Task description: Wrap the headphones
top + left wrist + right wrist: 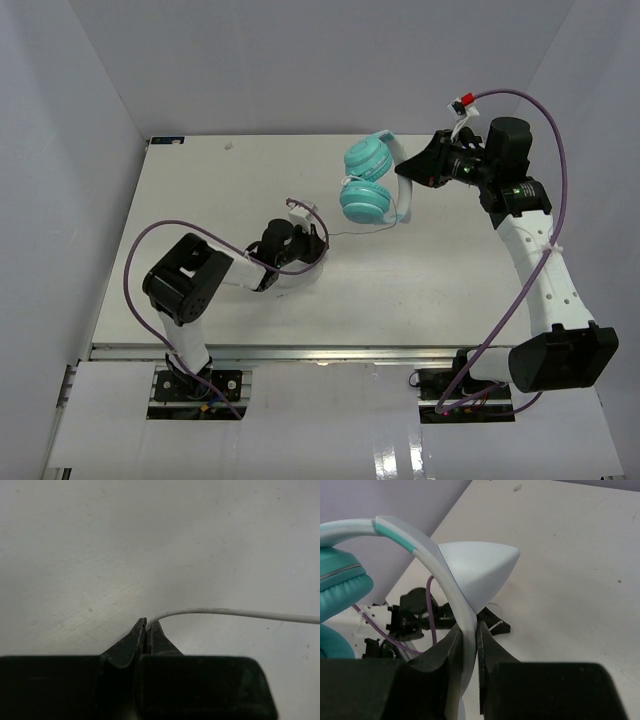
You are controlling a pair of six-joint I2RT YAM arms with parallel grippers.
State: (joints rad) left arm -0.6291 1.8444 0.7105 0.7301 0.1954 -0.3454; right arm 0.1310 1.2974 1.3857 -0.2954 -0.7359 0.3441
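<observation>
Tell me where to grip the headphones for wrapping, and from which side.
Grip the headband mid-arc, from its outer side, opposite the earcups. The band is thin and flat, so it pinches easily, as the right gripper does now; the round cups look too bulky.

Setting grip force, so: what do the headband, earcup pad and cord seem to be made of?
The headband looks like smooth, satin hard plastic, evenly shaded. The earcup pad seems soft teal leatherette, bulging roundly. The cord is probably rubber-coated wire, curving smoothly.

One headphones [366, 200]; two arms [545, 272]; one table [200, 190].
</observation>
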